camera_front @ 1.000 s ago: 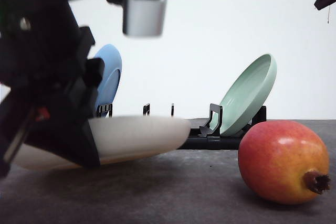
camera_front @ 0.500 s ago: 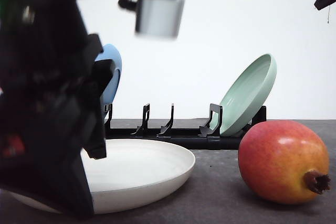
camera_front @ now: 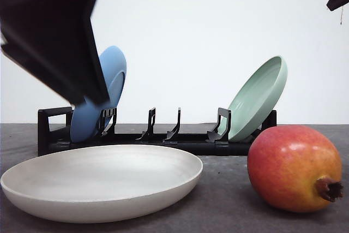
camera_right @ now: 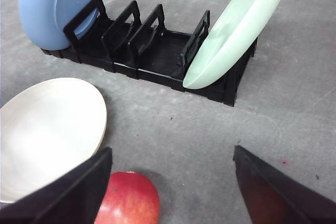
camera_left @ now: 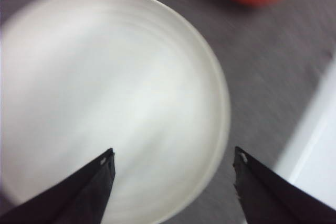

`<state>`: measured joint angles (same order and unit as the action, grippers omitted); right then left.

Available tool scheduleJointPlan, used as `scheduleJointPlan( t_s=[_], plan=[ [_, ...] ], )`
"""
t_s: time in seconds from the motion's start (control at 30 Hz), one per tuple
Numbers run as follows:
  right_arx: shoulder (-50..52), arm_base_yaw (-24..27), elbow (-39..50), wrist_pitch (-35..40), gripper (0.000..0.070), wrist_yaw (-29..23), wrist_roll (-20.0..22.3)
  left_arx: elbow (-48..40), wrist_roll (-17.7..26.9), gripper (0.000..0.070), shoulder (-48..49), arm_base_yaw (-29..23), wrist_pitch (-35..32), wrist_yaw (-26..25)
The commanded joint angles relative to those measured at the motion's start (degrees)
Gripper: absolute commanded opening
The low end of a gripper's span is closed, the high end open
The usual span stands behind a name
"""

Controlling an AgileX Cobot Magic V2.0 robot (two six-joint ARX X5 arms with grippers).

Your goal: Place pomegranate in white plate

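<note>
Overall, grey matte table (camera_front: 218, 211), plain white backdrop (camera_front: 218, 25), black dish rack (camera_front: 180, 140).

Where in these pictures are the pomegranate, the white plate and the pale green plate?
pomegranate (camera_front: 294, 168): front view, middle of its red skin.
white plate (camera_front: 103, 175): front view, bare inner surface.
pale green plate (camera_right: 233, 30): right wrist view, its underside.

Plain white wall (camera_front: 218, 25) behind, evenly lit. Dark grey matte tabletop (camera_front: 223, 200). Black dish rack (camera_front: 163, 135) at 12 o'clock, far edge of table, near wall.
</note>
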<state>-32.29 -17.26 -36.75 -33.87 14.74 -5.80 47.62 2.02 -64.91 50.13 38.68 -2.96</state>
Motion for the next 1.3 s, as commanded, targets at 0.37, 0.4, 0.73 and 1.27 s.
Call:
scheduleJointPlan(
  t_s=[0.37, 0.4, 0.73, 1.27],
  plan=[
    [-0.22, -0.28, -0.96, -1.36, 0.0469, -0.17, 0.26, 0.3, -2.52, 0.0435, 12.95, -29.31, -4.46, -3.96],
    [-0.22, -0.28, -0.96, -1.4, 0.0469, -0.15, 0.26, -0.01, -2.54, 0.0435, 13.85, -31.16, -4.98, -4.31],
    [-0.22, -0.28, -0.96, -1.41, 0.0469, 1.1, -0.65, -6.93, -3.15, 0.0435, 23.75, -43.09, -7.36, -9.8],
    [-13.68, -8.28, -4.21, -10.34, 0.0499, 3.11, -16.58, -7.74, -3.15, 0.0435, 26.43, -43.52, -6.95, -9.53]
  ],
)
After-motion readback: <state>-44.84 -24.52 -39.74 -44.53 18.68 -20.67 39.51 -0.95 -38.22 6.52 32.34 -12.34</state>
